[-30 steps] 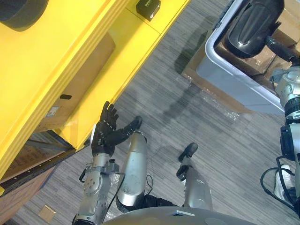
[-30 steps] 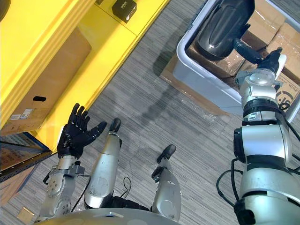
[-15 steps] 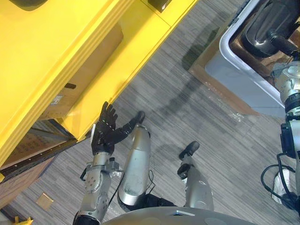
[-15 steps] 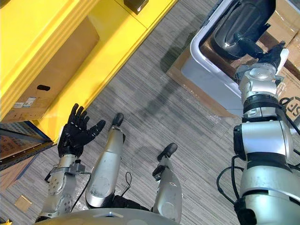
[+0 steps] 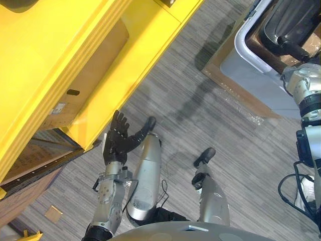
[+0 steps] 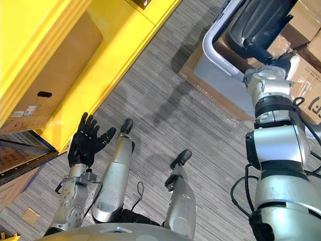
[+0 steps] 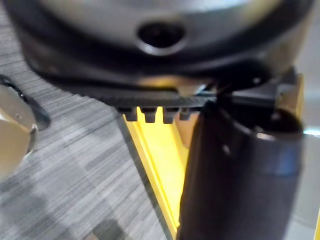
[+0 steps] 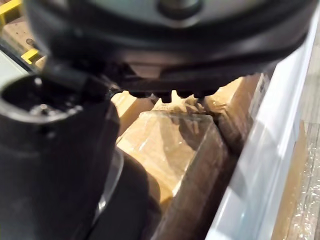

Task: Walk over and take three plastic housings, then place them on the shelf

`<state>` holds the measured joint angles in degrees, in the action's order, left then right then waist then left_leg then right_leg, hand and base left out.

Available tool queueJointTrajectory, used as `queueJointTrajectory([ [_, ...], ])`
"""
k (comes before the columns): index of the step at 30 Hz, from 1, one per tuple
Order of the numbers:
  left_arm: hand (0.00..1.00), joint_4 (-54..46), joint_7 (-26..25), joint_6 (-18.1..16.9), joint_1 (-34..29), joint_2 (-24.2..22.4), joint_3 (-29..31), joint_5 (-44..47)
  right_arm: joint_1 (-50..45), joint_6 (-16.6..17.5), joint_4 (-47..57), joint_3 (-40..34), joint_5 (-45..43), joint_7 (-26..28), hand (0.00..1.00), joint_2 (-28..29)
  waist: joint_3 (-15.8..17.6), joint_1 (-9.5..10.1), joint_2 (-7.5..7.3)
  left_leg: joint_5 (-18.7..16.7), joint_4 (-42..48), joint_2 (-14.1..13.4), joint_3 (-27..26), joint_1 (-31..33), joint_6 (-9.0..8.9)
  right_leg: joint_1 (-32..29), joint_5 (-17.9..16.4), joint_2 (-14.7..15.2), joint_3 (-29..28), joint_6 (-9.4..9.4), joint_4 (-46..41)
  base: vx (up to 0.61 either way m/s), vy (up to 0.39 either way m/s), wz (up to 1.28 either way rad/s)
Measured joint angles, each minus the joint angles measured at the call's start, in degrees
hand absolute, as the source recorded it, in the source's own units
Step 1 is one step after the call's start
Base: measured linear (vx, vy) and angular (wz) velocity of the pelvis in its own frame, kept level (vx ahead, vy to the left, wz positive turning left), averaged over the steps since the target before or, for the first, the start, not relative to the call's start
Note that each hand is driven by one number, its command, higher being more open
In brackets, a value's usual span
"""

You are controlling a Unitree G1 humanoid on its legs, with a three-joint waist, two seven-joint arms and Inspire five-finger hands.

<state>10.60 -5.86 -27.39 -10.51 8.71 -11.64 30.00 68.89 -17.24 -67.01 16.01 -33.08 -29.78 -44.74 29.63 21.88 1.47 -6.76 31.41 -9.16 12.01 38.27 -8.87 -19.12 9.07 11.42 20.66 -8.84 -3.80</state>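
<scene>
A large glossy black plastic housing (image 6: 256, 22) lies on cardboard boxes (image 6: 301, 20) inside a grey bin (image 6: 220, 70) at the upper right. My right hand (image 6: 261, 52) reaches into the bin and rests against the housing's near edge. In the right wrist view its fingers (image 8: 165, 94) stand straight over a wrapped box, and its thumb (image 8: 55, 150) lies beside the housing (image 8: 122, 200). My left hand (image 5: 117, 141) is raised open and holds nothing, next to the corner of the yellow shelf (image 5: 60, 50). The same shelf edge (image 7: 155, 150) appears past the left hand (image 7: 240, 175).
Under the shelf's yellow board sits a brown cardboard box (image 5: 95, 75). A small black box (image 6: 140, 2) stands on the shelf's far end. The bin rests on a flat cardboard sheet (image 5: 225, 85). Grey striped carpet (image 5: 200, 115) lies open between shelf and bin.
The whole picture has shifted, so the camera moved. My right hand stays at the housing in the bin. My left hand remains raised and open.
</scene>
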Motion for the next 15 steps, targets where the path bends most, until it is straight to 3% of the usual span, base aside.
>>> queueJointTrajectory([
  [5,1.00,0.0,-0.3,0.0,0.0,-0.3,-0.8,1.2,1.7,-2.7,-1.0,0.4,-0.8,-1.1,0.00,-0.8,0.0,0.09,0.25,0.2,-1.1,0.0,-0.5,-0.7,0.03,0.0,0.0,0.3,-0.3,0.00,0.1,0.00,0.000,0.00],
  [9,1.00,0.0,-0.6,0.2,0.0,-1.9,-0.9,1.2,1.7,-3.8,-1.9,0.1,-0.8,0.1,0.00,-4.8,0.1,0.05,1.19,0.2,-1.3,0.0,-0.5,-0.8,0.00,0.0,0.0,0.3,-0.2,0.04,0.1,0.00,0.000,0.00],
  [15,1.00,0.0,-1.1,0.1,0.1,-2.2,-1.2,1.2,1.6,-6.0,-4.7,-3.5,1.4,2.4,0.00,-6.4,0.2,-0.08,2.64,0.3,-1.7,0.0,-0.7,-0.8,-0.08,-0.4,-0.1,0.3,-0.3,0.17,0.2,0.00,0.000,0.00],
])
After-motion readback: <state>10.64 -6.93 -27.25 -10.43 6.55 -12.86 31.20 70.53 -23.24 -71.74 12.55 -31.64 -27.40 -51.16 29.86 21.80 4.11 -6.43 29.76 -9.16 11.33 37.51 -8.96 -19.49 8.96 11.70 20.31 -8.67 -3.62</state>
